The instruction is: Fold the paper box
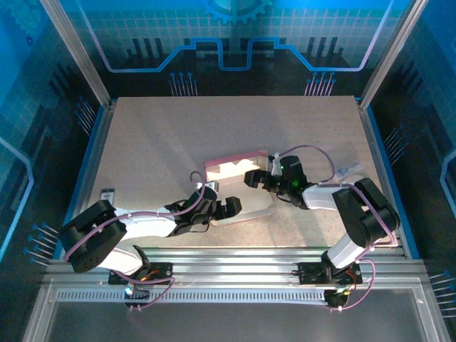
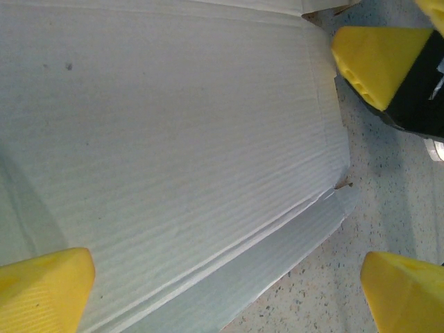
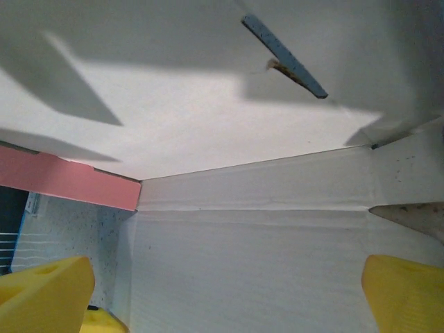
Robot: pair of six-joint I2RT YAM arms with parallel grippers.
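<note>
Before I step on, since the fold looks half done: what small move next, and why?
Probably the open left claw should raise the near flap of the paper box along its crease: that flap lies low, while the far wall already stands.

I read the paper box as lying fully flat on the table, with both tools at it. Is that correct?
Not quite. The paper box is not fully flat: its far panel stands raised, with a pink edge along its top, as the top external view shows. The left tool and the right tool are both at it.
</note>
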